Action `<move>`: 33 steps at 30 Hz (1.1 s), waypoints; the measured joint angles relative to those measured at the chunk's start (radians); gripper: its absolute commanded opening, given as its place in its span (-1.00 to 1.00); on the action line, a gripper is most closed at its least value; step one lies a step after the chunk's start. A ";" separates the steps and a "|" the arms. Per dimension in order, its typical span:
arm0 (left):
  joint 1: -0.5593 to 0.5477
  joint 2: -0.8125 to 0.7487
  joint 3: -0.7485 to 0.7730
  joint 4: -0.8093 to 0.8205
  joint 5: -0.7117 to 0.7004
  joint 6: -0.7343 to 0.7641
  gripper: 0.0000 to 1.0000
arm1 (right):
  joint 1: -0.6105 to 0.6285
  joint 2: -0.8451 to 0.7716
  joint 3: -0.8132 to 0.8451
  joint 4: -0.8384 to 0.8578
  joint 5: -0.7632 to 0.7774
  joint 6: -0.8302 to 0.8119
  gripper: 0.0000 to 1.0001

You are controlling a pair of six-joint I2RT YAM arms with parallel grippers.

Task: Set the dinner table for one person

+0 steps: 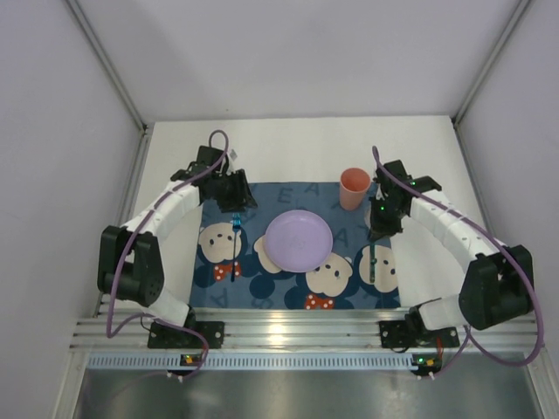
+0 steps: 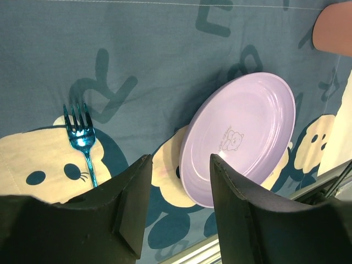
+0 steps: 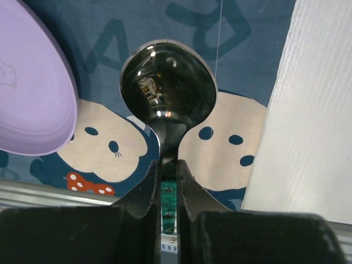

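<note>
The white dinner table carries a dark blue bear-print mat. A lilac plate lies at the mat's middle and also shows in the left wrist view. A blue fork lies left of the plate, tines toward the back. My left gripper is open and empty, above the mat just behind the fork. My right gripper is shut on the green handle of a spoon, its shiny bowl over the blue cloth behind a bear face right of the plate.
A pink cup stands upright at the mat's back right corner, just left of my right gripper; its edge shows in the left wrist view. Bare white tabletop lies right of the mat. A metal rail runs along the near edge.
</note>
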 measured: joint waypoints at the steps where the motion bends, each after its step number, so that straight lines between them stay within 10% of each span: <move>1: 0.000 -0.006 -0.006 0.000 0.000 0.000 0.03 | 0.013 -0.002 -0.013 0.002 0.006 0.000 -1.00; 22: 0.000 -0.056 -0.032 -0.001 -0.005 0.000 0.02 | 0.094 0.114 -0.118 0.263 0.069 0.036 -0.98; 28: 0.000 -0.056 -0.032 -0.001 -0.012 -0.003 0.02 | 0.096 0.124 -0.130 0.306 0.082 0.042 -0.34; 33: 0.000 -0.056 -0.032 0.000 -0.019 -0.010 0.03 | 0.099 0.121 -0.143 0.332 0.085 0.043 -0.19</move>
